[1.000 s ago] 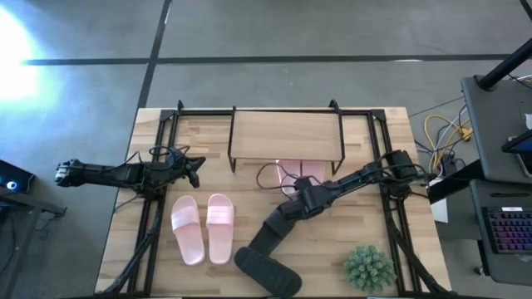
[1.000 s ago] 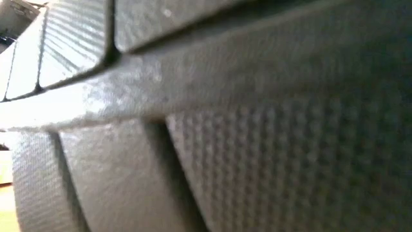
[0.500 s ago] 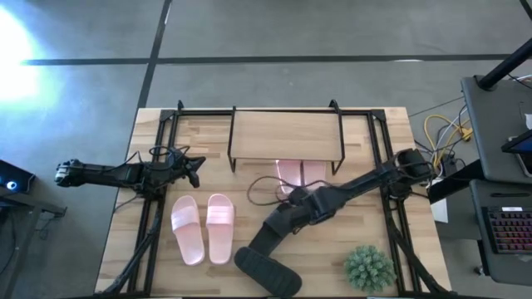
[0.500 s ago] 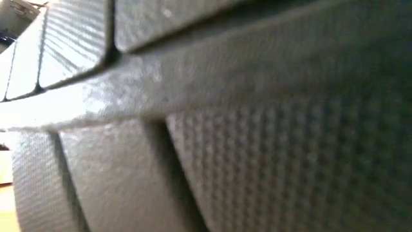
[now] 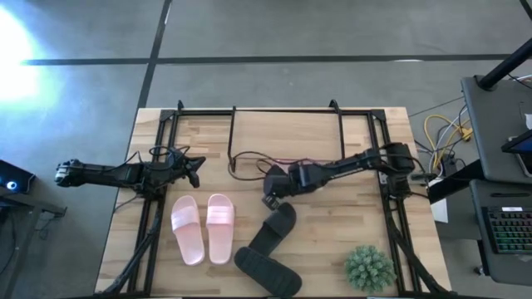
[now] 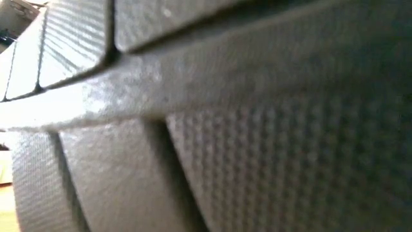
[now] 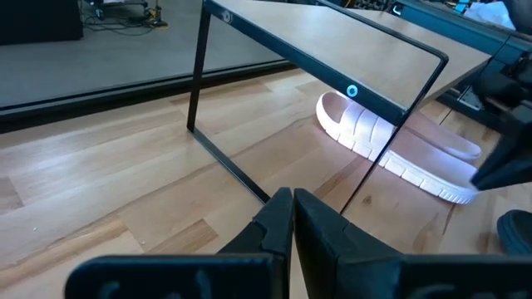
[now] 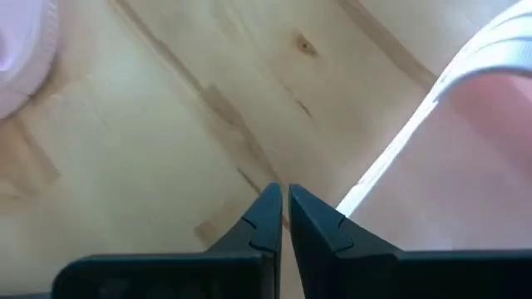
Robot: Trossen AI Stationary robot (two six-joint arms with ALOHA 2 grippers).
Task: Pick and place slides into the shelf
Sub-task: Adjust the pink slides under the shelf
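Observation:
The shelf [image 5: 287,133] stands at the table's far middle. In the left wrist view a light pink slide [image 7: 391,141] lies on the table under the shelf [image 7: 332,46]. A second pink pair [image 5: 204,228] lies left of centre. Two black slides [image 5: 274,230] [image 5: 266,272] lie on their soles near the near edge. My right gripper [image 5: 268,199] [image 8: 285,195] hovers shut between the shelf and the upper black slide, touching nothing; a pink slide [image 8: 490,91] shows beside it. My left gripper [image 5: 198,173] [image 7: 293,199] waits shut left of the shelf.
A spiky green plant [image 5: 368,267] stands at the near right corner. Black rails [image 5: 158,199] run along both sides of the table. A dark textured surface [image 6: 206,116] fills the low view. Bare wood lies between the black slides and the plant.
My right gripper has drawn back from the upper black slide, up and toward the shelf's front. The black slide lies about where it was. The arm now covers the pink slides under the shelf in the high view.

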